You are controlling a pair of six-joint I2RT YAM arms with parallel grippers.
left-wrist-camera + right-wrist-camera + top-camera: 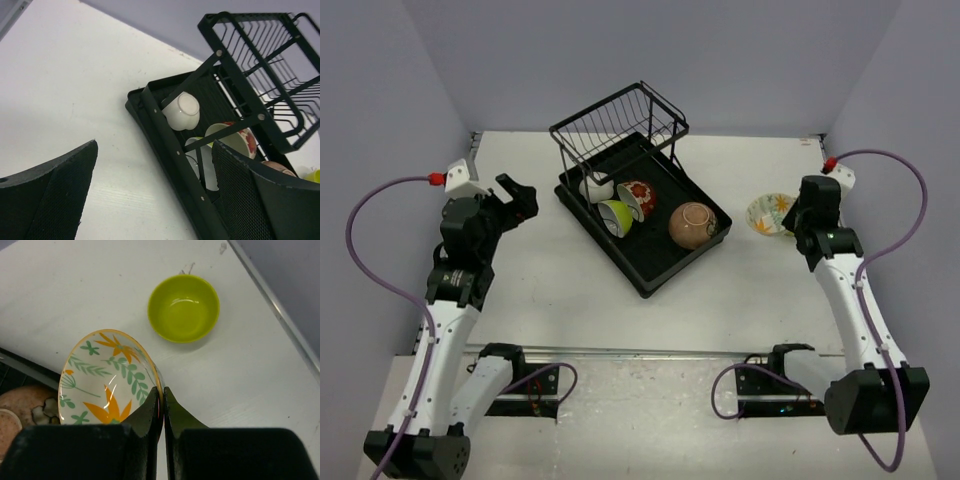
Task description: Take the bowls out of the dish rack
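Note:
The black dish rack [650,262] stands mid-table with its wire basket [620,120] at the far end. In its tray lie a white bowl [595,188], a red-patterned bowl [638,196], a lime-green bowl [618,215] and a larger tan-brown bowl [692,225]. My right gripper [163,390] is shut on the rim of a white bowl with orange and green flowers [107,377], held right of the rack [768,213]. A second lime-green bowl [183,308] sits upright on the table beyond it. My left gripper [520,197] is open and empty, left of the rack.
In the left wrist view the rack's near rim [170,150] runs between my open fingers, with the white bowl [181,110] and the red-patterned bowl [240,140] behind it. The table's right edge [280,305] lies close to the lime-green bowl. Grey walls enclose the table.

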